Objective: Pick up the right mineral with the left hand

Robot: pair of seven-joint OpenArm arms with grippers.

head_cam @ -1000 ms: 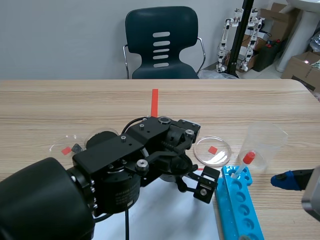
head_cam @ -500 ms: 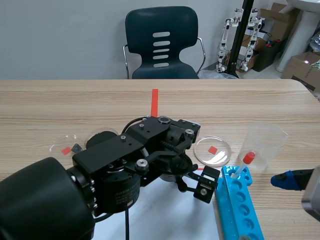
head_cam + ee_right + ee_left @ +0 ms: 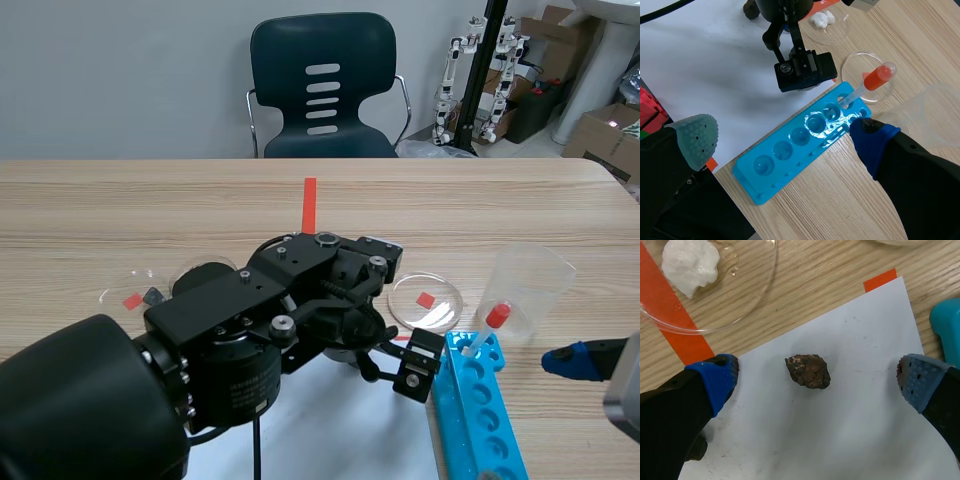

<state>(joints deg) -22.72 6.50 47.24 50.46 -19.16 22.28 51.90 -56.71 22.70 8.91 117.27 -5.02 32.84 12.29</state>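
- The left gripper (image 3: pixel 816 382) hangs low over a white sheet of paper (image 3: pixel 840 440), its two fingers spread wide with nothing pinched between them.
- The brown, rough rock (image 3: pixel 808 371) lies on the paper in the gap between those fingers, touching neither blue pad and closer to the sheet's edge than to its middle.
- Just past that edge of the paper sits a clear glass dish (image 3: pixel 755 305) holding a white lump (image 3: pixel 690 265), and the dish rests partly on a strip of orange tape (image 3: pixel 670 315).
- Beside the paper's right edge lies a blue tube rack (image 3: pixel 790 155), and a dropper with a red bulb (image 3: pixel 875 77) leans in the hole at its far end.
- A second clear dish (image 3: pixel 425 302) sits on the table just beyond the rack, and a clear plastic cup (image 3: pixel 535 280) stands to the right of it.
- The right gripper (image 3: pixel 784 142) hovers to the right of the rack near the table's right edge, fingers spread apart and holding nothing.
- Toward the table's left edge another small dish (image 3: pixel 135 290) has something dark in it, too small to make out.
- A dark chair (image 3: pixel 322 85) stands behind the table's far edge.
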